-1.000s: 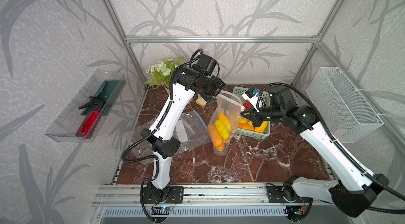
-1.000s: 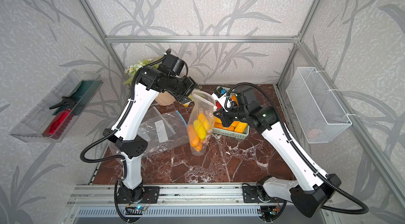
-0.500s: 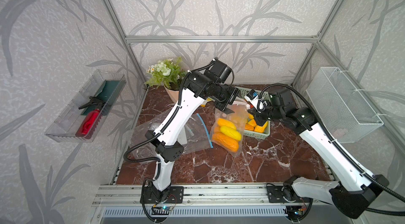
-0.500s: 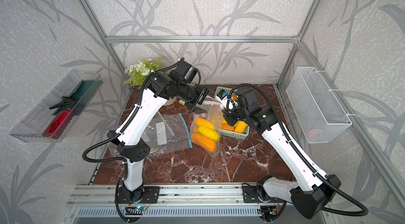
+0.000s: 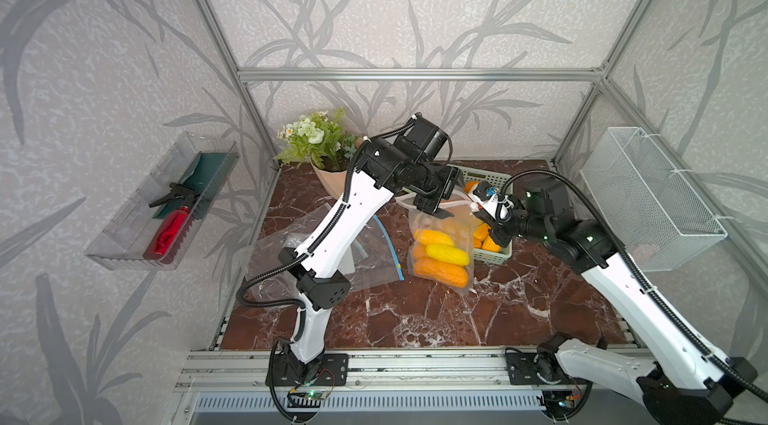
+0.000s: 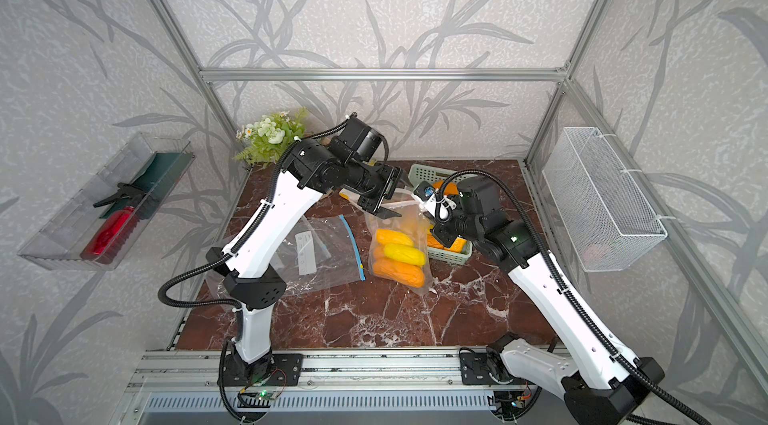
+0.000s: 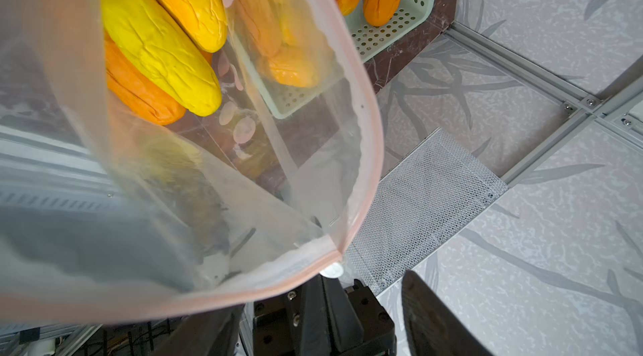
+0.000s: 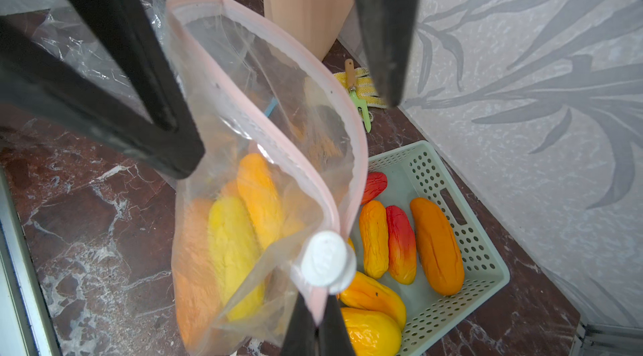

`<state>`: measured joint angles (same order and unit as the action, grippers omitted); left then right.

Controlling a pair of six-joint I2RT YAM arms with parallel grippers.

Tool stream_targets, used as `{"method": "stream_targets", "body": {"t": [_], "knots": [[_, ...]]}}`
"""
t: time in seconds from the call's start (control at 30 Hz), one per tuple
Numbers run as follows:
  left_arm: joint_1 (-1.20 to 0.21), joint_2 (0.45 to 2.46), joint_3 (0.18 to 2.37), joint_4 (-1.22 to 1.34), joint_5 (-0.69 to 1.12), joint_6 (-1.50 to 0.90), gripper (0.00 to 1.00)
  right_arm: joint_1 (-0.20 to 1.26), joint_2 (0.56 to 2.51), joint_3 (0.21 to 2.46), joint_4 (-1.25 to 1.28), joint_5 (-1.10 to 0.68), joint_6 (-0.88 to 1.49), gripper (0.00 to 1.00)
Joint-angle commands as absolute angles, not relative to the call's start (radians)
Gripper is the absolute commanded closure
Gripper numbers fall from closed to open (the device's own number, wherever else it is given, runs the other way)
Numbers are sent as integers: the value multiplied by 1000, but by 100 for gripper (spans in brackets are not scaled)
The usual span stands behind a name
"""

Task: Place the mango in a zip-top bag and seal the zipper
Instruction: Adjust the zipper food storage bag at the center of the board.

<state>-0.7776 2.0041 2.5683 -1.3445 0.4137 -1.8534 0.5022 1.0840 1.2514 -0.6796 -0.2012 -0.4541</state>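
The clear mango-filled plastic bag (image 8: 264, 69) is pinched tight by the right pincer (image 8: 315, 309); the wide, empty left pincer (image 8: 288, 133) seems needed for zipping.

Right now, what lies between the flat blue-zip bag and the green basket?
The mango-filled zip-top bag, shown in both top views.

Red-brown marble worktop (image 5: 415, 319)
On it: flower pot (image 5: 332, 184), flat clear bags (image 5: 374, 254), mango-filled zip-top bag (image 5: 440, 250), green basket (image 5: 494, 255).

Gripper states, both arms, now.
Left gripper: open, jaws apart at the mouth of the zip-top bag.
Right gripper: shut on that bag's corner, beside the slider.
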Motion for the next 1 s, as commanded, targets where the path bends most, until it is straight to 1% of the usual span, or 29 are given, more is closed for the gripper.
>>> {"method": "stream_targets", "body": {"t": [0.0,0.13,0.23,0.4,0.57,0.8,0.83,0.97], "knots": [[-803,1993,2564,-1327,397,-1954,29,500,1049,1234,-621,-243,-550,100],[-837,2003,2563,-1339,416,-1965,30,502,1063,1256,-609,-256,-613,100],[-847,2012,2565,-1333,421,-1970,33,516,1082,1300,-642,-257,-672,100],[-851,2020,2566,-1331,427,-1963,46,521,1077,1347,-702,-224,-742,100],[-847,2037,2566,-1347,446,-1939,54,527,1078,1395,-777,-234,-780,100],[-839,2053,2577,-1305,447,-1944,56,551,1079,1414,-854,-183,-816,100],[-839,2054,2578,-1304,446,-1942,58,558,1084,1415,-861,-168,-821,100],[-835,2051,2579,-1328,446,-1918,75,559,1104,1422,-864,-144,-801,100]]}}
